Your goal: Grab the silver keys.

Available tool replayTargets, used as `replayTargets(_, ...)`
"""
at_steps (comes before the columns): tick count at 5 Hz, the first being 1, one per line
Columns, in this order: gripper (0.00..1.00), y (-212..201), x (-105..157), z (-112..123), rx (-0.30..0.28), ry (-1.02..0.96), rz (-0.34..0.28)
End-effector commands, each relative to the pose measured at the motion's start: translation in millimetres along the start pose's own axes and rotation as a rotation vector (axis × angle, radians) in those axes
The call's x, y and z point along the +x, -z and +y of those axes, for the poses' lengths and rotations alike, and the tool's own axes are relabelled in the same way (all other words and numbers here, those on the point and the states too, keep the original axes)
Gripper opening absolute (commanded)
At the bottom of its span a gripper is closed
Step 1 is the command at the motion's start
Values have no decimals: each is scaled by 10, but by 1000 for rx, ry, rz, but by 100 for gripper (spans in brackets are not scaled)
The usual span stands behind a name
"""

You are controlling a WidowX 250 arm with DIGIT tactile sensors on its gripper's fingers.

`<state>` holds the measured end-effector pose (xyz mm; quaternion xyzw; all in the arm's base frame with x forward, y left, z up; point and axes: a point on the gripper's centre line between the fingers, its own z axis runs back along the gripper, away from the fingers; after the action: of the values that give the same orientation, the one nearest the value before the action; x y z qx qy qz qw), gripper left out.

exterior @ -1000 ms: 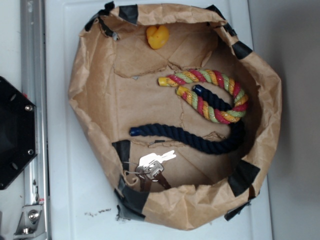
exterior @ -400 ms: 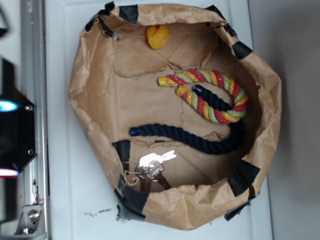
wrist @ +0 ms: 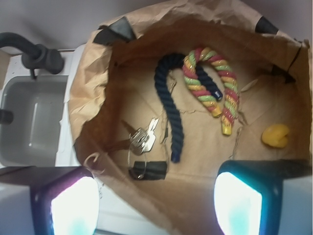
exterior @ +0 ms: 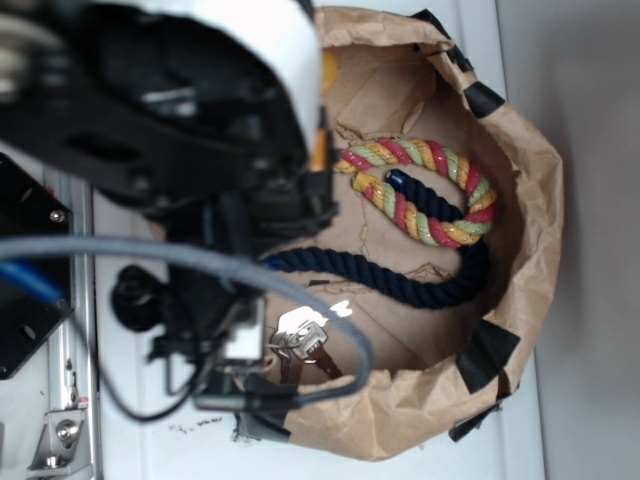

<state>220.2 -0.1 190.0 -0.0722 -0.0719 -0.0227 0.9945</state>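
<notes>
Silver keys (wrist: 142, 139) below open claw (wrist: 151, 205).

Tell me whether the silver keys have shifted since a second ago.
No. In the exterior view the silver keys lie at the same spot beside the black tape patch on the paper bag's lower-left wall.

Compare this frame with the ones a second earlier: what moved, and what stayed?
The arm swung in from the left over the paper bag, hiding the duck. Nothing was gripped. The keys and both ropes lie unmoved.
</notes>
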Motion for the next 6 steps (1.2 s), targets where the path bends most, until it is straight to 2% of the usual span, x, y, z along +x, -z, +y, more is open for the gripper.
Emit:
replayTargets(1,100,399,40,345,41,-138,41)
replayTargets(2,100,554,98,435,14,-272,-29)
replayTargets(3,100,780,127,365,34,-297,-22)
replayTargets(4,100,1016,-210,294,25,-282,6)
replayTargets(5,100,1122,-479,175,4,-259,64)
replayTargets(6,100,1182,-628,116,1,-255,67)
